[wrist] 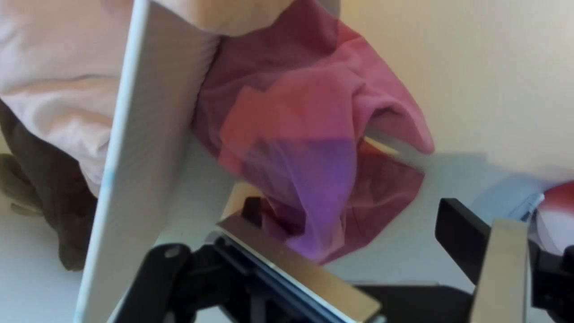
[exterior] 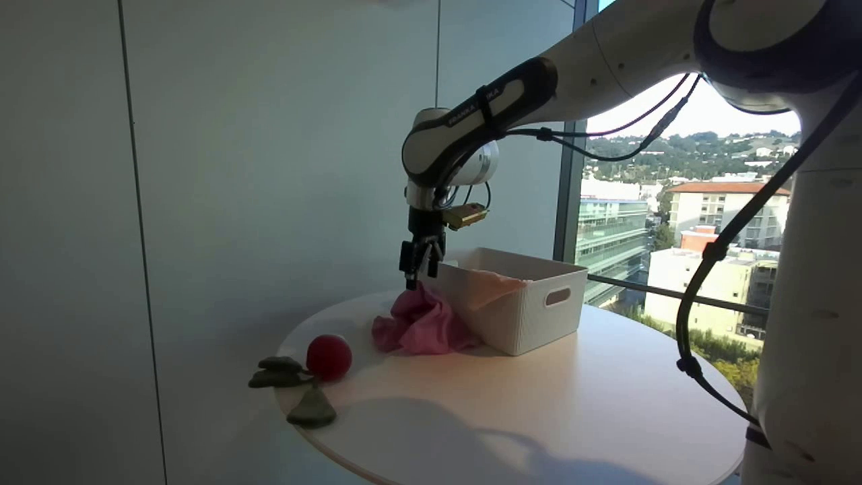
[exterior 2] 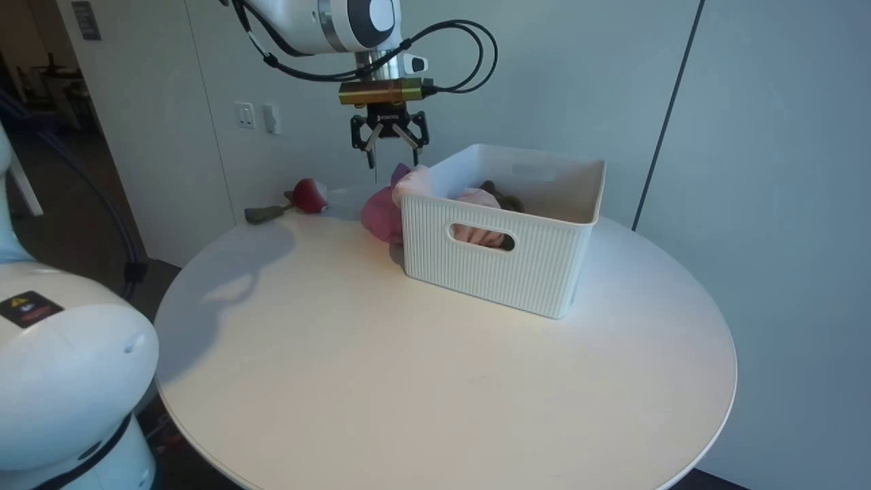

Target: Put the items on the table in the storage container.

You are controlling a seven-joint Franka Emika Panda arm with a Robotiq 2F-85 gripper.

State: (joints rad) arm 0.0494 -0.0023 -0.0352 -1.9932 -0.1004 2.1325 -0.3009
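A crumpled pink cloth (exterior: 431, 327) lies on the table against the outside of the white storage container (exterior: 549, 316). The cloth also shows in an exterior view (exterior 2: 382, 216), partly hidden behind the container (exterior 2: 490, 272), and in the wrist view (wrist: 309, 107). A red round item with green leaf-like parts (exterior: 328, 358) lies at the table edge; it also shows in an exterior view (exterior 2: 309, 196) and partly in the wrist view (wrist: 556, 206). My gripper (exterior: 421, 279) is open and empty, pointing down above the cloth (exterior 2: 394, 165). Whether a fingertip touches the cloth I cannot tell.
The container holds a pale pink cloth (exterior 2: 478, 198) and a dark brown item (exterior 2: 505, 197). Pale cloth hangs over its rim near the gripper (exterior 2: 414, 182). The container wall (wrist: 157, 116) stands close to a finger. A wall stands behind the round table (exterior 2: 442, 381).
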